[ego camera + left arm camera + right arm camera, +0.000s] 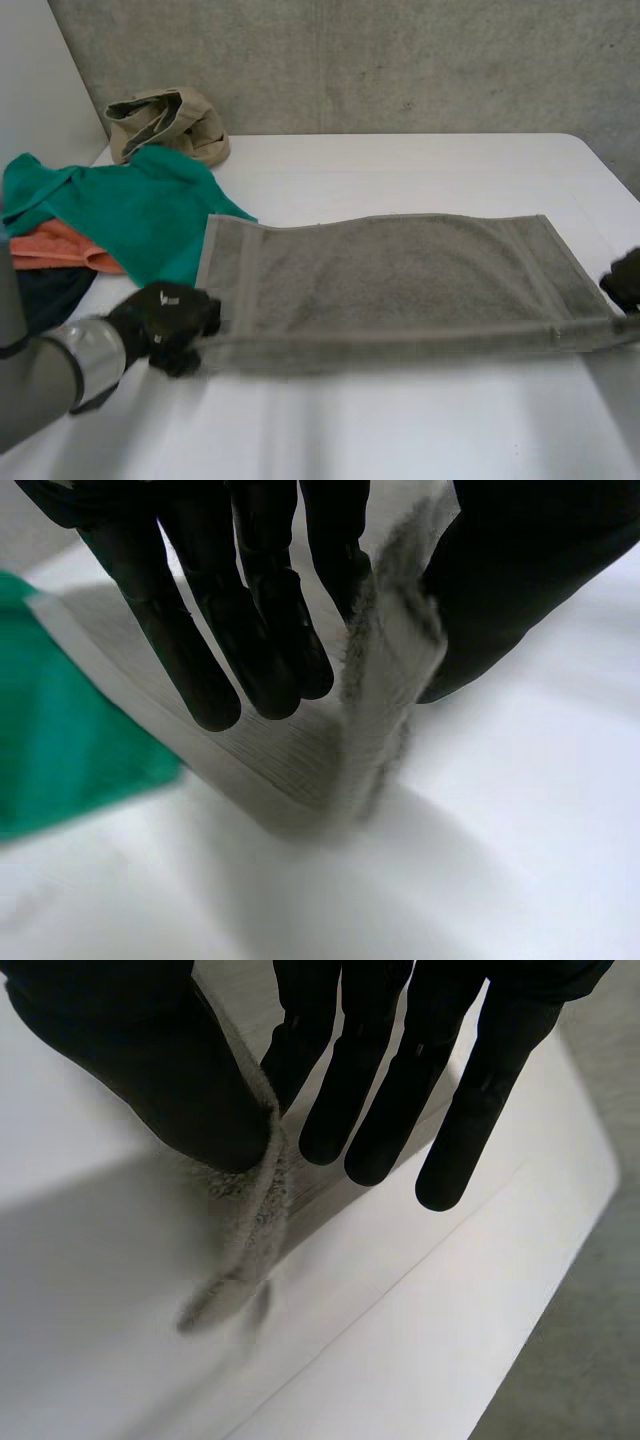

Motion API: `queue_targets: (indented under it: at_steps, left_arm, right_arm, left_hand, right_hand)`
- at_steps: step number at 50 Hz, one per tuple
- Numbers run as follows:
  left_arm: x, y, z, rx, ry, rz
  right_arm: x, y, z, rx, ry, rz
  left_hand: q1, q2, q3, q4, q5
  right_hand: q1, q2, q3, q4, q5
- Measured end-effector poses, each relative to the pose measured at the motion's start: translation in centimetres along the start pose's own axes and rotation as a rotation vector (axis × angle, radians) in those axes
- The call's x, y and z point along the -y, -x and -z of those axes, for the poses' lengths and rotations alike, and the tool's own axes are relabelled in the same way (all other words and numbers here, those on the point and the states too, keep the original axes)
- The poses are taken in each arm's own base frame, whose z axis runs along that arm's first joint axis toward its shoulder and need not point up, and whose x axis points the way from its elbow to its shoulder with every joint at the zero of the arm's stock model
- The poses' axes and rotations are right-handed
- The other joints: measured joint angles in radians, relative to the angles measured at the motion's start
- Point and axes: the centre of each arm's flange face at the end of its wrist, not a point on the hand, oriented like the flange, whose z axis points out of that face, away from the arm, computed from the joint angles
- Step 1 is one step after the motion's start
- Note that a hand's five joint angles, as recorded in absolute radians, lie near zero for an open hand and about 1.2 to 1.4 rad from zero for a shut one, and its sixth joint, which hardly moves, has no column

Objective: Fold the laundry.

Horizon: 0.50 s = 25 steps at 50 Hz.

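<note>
Beside a green cloth (150, 215), grey towel (400, 280), near corners pinched by left hand (165, 320) and right hand (625, 280).

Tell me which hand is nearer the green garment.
Left. The left hand pinches the grey towel at its near corner beside the green garment; the right hand pinches the opposite end, the whole towel lying between.

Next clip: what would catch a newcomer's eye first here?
A long grey towel stretches across the middle of the table. The left hand pinches its near left corner, and the right hand pinches its near right corner. A pile topped by a green cloth lies at the far left.
</note>
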Motion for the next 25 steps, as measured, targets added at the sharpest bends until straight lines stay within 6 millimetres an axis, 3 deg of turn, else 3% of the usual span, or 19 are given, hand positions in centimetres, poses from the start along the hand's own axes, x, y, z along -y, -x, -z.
queue_targets:
  at_steps: [4, 11, 16, 25]
  left_arm:
    - [1.5, 1.1, -2.3, 0.051, -0.084, -0.013]
    - [4.8, 3.1, -8.1, 0.173, -0.231, -0.014]
    - [6.0, 4.5, -12.5, 0.264, -0.255, -0.011]
    - [6.9, 5.2, -16.6, 0.301, -0.256, -0.03]
  right_arm:
    - [1.3, -0.7, -2.8, -0.056, -0.084, -0.047]
    - [3.8, -1.6, -9.2, -0.199, -0.236, -0.104]
    - [4.9, -2.0, -13.3, -0.292, -0.327, -0.1]
    - [6.3, -1.5, -18.5, -0.385, -0.447, -0.064]
  left_hand:
    - [0.0, 0.0, 0.0, 0.0, 0.0]
    - [0.0, 0.0, 0.0, 0.0, 0.0]
    - [0.0, 0.0, 0.0, 0.0, 0.0]
    - [-0.023, -0.045, -0.035, -0.038, -0.024]
  right_hand:
    - [0.0, 0.0, 0.0, 0.0, 0.0]
    - [0.0, 0.0, 0.0, 0.0, 0.002]
    - [0.0, 0.0, 0.0, 0.0, 0.003]
    - [-0.058, -0.063, -0.064, -0.047, -0.045]
